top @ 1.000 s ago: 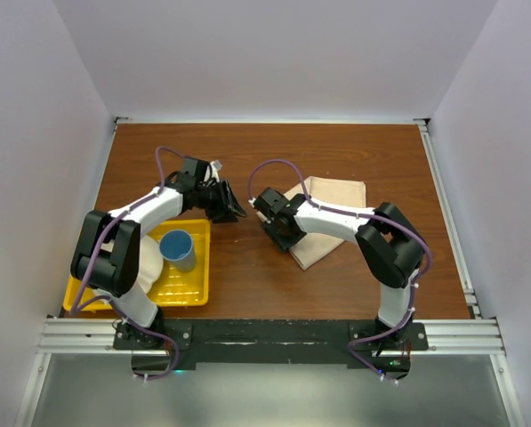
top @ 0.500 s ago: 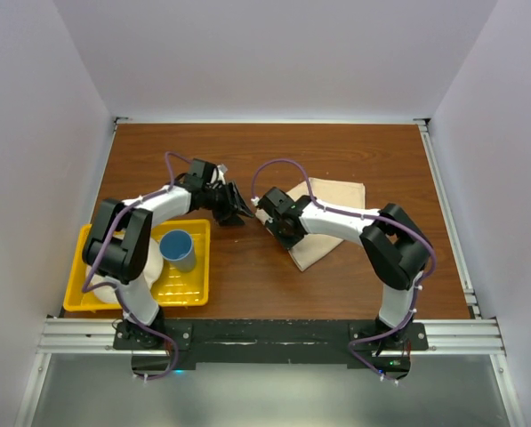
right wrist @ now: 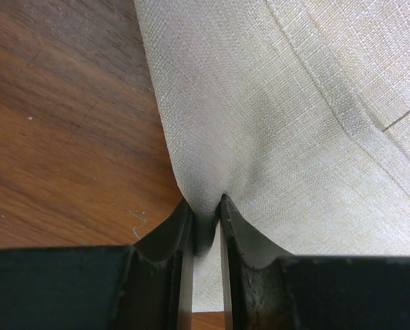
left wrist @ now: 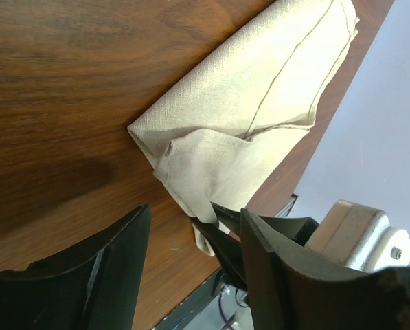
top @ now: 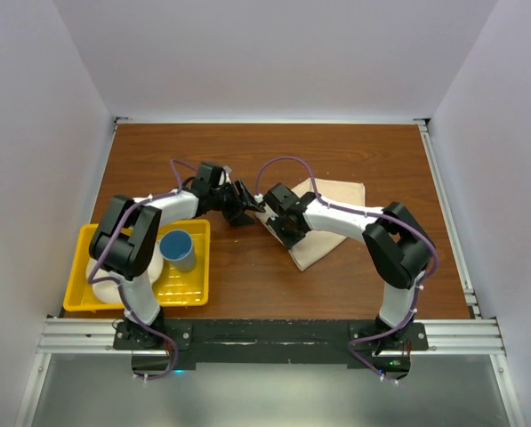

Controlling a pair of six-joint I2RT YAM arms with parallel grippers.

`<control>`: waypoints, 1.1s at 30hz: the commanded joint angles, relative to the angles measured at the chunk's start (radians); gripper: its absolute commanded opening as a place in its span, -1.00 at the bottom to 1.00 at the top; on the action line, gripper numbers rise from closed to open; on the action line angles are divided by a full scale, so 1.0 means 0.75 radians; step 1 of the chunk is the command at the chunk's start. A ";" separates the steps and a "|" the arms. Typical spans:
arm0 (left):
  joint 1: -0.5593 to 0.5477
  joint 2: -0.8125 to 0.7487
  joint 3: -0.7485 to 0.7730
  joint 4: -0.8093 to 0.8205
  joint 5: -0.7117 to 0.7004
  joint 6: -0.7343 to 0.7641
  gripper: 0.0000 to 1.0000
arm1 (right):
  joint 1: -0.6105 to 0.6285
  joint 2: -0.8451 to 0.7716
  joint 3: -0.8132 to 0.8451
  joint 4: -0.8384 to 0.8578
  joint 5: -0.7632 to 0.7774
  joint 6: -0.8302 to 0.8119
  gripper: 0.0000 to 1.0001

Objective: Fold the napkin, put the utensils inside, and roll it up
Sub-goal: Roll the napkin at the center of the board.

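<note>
Pale lilac walls on three sides, and between them a dark brown wooden table point(top: 354, 151). Right of centre on that wood: soft beige cloth napkin point(left wrist: 259, 89), plain weave, lying flat in layers with a stitched hem line across the top layer. One small corner flap turned over at the end nearest the table's middle.

At that same end, right gripper point(right wrist: 206, 210), black two-finger claw, nearly closed, with a thin ridge of the cloth's edge pinched between its tips and bare wood just beside. Opposite it and close by, left gripper point(left wrist: 198, 213), its twin, spread wide with nothing between the fingers. Hovers over bare wood just short of the turned-over corner; no contact with the cloth to be made out.

No utensil to be seen in any view.

Step in hand, by the look of it: the folding, with the cloth already doubled at least once and another fold being set up. Next move probably calls for lifting the pinched edge only a little and carrying it across squarely. Likely also needs the free claw to take the neighbouring corner or hold the layers down, lest the whole cloth drag or skew.

Further out, at the near left: yellow plastic tray point(top: 189, 286) holding a blue cup point(top: 178, 247), well apart from the cloth.
</note>
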 commanded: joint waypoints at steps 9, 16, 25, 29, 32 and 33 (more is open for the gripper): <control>-0.028 0.054 -0.069 0.222 0.055 -0.169 0.34 | -0.053 -0.002 0.068 -0.033 -0.088 0.002 -1.00; -0.061 0.079 -0.094 0.296 0.065 -0.190 0.35 | -0.057 -0.031 0.094 -0.062 -0.102 -0.012 -1.00; -0.080 0.105 -0.098 0.333 0.075 -0.206 0.36 | -0.061 0.014 0.119 -0.066 -0.121 -0.055 -1.00; -0.110 0.109 -0.106 0.353 0.077 -0.226 0.36 | -0.061 0.035 0.123 -0.066 -0.121 -0.086 -1.00; -0.129 0.115 -0.118 0.365 0.079 -0.251 0.35 | -0.061 0.043 0.119 -0.072 -0.121 -0.100 -1.00; -0.131 0.117 -0.122 0.369 0.081 -0.257 0.35 | -0.061 0.041 0.117 -0.070 -0.121 -0.100 -1.00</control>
